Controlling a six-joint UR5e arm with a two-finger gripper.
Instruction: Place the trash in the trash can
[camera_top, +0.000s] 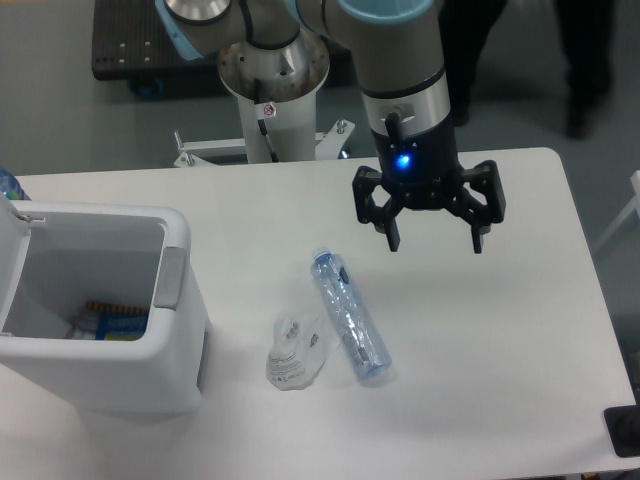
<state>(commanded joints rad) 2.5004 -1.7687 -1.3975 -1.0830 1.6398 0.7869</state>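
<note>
Neither piece of trash has gone in yet, so nearly all of the job is left. The crumpled clear bottle (349, 318) lies flat on the white table (520, 340) near the middle, its blue-tinted cap end pointing to the far side. The small transparent wrapper (293, 355) sits just beside it on the left, touching or nearly touching it. The white trash can (120, 340) stands at the near left with its lid swung open; some packaging already lies at the bottom, but I cannot tell what it is.

The gripper (433, 243) hangs above the table, to the far right of the bottle, fingers spread wide and holding nothing. By my reckoning it has to come down over one item, close, carry it left to the bin, then do the same for the other.
</note>
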